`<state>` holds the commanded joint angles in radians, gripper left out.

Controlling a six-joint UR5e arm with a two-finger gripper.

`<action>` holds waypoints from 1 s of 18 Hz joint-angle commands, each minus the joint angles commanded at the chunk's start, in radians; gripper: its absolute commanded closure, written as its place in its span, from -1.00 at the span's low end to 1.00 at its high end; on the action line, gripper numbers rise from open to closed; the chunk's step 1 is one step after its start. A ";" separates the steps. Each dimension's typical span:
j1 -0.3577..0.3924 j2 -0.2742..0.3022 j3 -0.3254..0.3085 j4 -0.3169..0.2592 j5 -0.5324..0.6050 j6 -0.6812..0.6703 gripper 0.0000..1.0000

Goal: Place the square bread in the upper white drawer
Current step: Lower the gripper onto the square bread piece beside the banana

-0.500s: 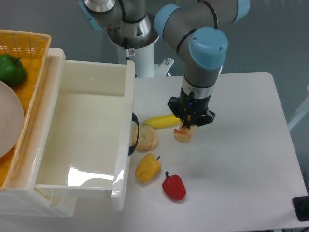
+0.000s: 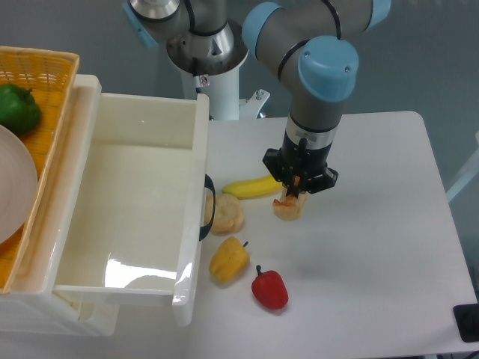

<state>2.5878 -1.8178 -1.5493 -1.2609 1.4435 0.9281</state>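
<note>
The square bread (image 2: 287,209) is a small tan slice with an orange-brown crust, right of the banana, above the white table. My gripper (image 2: 293,196) points straight down onto it, and its dark fingers close on the slice's top edge. The slice hangs on edge, well above the table surface. The upper white drawer (image 2: 193,224) is pulled open at the left. Its glossy inside holds nothing, and its curved black handle (image 2: 209,213) faces the food items.
A banana (image 2: 251,187) lies just left of the gripper. A tan bun (image 2: 226,215) sits against the drawer handle. A yellow pepper (image 2: 228,259) and a red pepper (image 2: 270,289) lie in front. A woven yellow basket (image 2: 45,67) with a green pepper (image 2: 18,108) stands far left.
The gripper and the bread have shifted slightly to the right together. Nothing else has moved.
</note>
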 joint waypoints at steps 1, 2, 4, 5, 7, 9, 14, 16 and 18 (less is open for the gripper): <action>-0.002 0.000 0.003 0.000 0.000 -0.014 1.00; -0.003 -0.002 0.012 0.000 0.000 -0.025 1.00; -0.003 -0.003 0.024 -0.002 -0.005 -0.040 1.00; -0.002 -0.002 0.026 -0.003 -0.005 -0.045 1.00; 0.002 -0.002 0.028 -0.003 -0.003 -0.046 1.00; 0.009 -0.002 0.028 -0.003 -0.002 -0.046 1.00; 0.029 0.021 0.026 -0.003 -0.008 -0.113 1.00; 0.029 0.026 0.029 -0.003 -0.037 -0.156 1.00; 0.031 0.031 0.037 -0.003 -0.069 -0.211 1.00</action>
<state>2.6185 -1.7871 -1.5126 -1.2640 1.3746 0.7167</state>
